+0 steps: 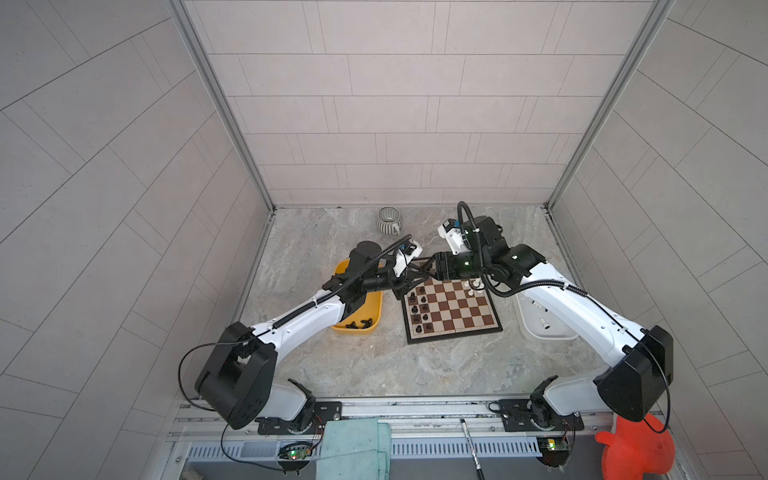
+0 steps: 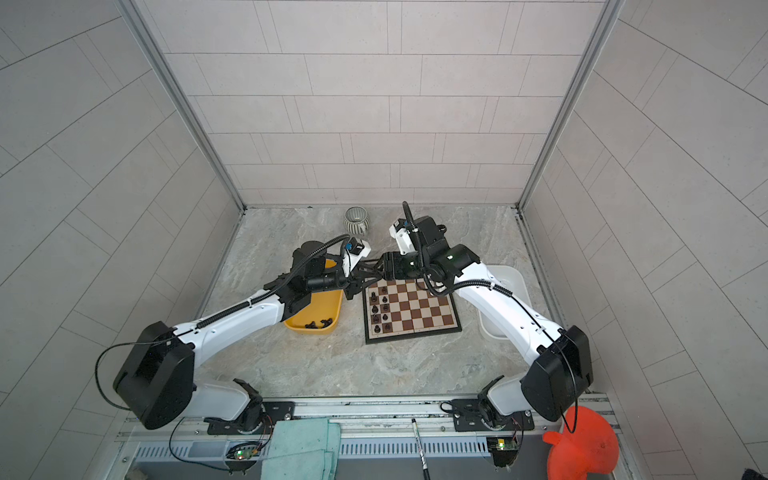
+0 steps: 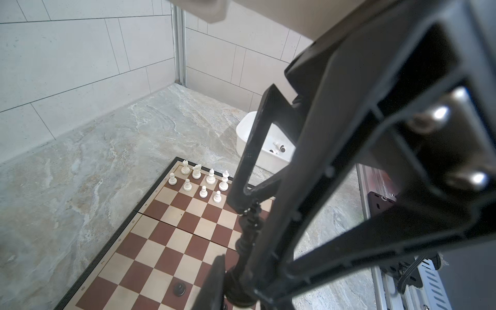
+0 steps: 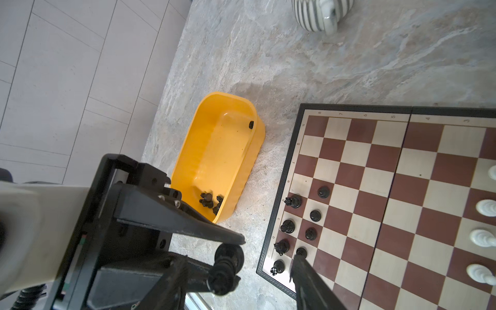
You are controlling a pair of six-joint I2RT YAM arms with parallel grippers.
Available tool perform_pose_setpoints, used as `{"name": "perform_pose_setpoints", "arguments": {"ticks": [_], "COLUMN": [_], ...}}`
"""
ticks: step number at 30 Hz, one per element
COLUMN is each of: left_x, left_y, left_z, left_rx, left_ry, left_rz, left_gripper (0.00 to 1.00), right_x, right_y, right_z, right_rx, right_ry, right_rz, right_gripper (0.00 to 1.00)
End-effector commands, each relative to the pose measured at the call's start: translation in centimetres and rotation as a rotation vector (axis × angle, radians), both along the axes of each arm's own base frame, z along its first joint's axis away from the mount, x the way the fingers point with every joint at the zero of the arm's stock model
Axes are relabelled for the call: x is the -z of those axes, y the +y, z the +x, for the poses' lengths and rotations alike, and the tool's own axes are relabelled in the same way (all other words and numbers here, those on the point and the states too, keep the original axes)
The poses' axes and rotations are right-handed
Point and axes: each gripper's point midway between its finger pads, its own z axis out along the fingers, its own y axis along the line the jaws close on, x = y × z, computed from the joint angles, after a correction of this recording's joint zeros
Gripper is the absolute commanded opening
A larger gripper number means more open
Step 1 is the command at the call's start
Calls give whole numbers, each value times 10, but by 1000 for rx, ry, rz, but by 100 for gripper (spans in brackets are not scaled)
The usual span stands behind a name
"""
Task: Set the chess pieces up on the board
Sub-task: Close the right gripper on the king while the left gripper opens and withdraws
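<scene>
The step in hand looks like a pass from one gripper to the other, partway through the setup. The left gripper is pinched narrow on the base of a tall black piece and holds it tilted in the air. In both top views this is over the far left corner of the board, though I cannot tell whether it hangs over the board or just off its edge. The right gripper reaches across to meet it, jaws apart on either side of the piece's upper part. One finger seems to touch the head, and the other stands clear in the right wrist view, so it has no grip yet. On the board, eight black pieces fill two files along the left edge, with the far squares of both files bare. Eight white pieces stand opposite. More black ones lie in the yellow tray and a few white ones in the white tray. Next, I judge, the right gripper must close squarely on the stem, and the left must let go only once that hold is firm. Then the piece needs turning upright and setting on the next bare square of the outer black file without knocking its neighbours.
</scene>
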Motion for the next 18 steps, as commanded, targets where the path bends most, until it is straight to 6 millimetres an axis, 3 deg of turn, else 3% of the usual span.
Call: {"name": "perform_pose_setpoints", "arguments": {"ticks": [1,5,18], "left_x": [-19,-17,-13], "left_y": [-1,-1,0], "left_z": [-7,-10,-11], "left_rx": [29,35,28], "left_ry": [-79,-85,-91], "left_rz": [-36,-32,-14], "left_gripper": [15,15,15], "right_x": [-9,-7,-2], "right_y": [7,7,11], "right_z": [-4,-3,-1], "right_rx": [-26,-25,-25], "right_ry": [-7,4,31], "right_rz": [10,2,4], "right_gripper": [55,44,22]}}
